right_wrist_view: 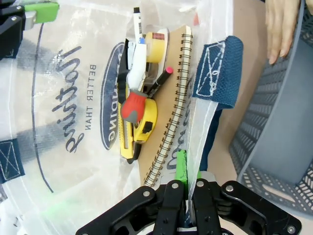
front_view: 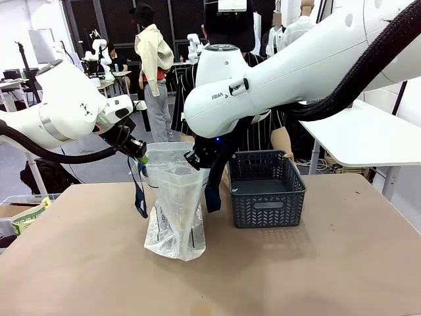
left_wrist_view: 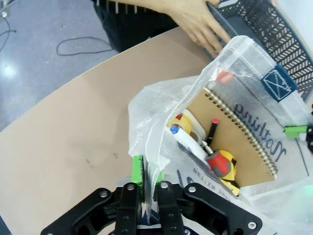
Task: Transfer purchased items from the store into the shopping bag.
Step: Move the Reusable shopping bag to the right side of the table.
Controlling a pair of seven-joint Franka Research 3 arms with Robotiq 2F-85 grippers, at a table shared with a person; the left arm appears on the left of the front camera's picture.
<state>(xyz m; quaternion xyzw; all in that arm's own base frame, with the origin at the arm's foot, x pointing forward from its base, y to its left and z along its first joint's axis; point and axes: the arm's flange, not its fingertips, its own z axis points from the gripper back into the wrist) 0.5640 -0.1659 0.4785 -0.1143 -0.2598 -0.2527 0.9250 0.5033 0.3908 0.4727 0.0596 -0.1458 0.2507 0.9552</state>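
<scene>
Pinching the bag rim from opposite sides, the left end effector and right end effector each clamp translucent plastic, holding its mouth open above the surface. Wrist views reveal inside a brown spiral notebook, yellow tape measure, tape roll and pens; the front view hides these. Beside it sits the basket, a person's hand on its rim.
</scene>
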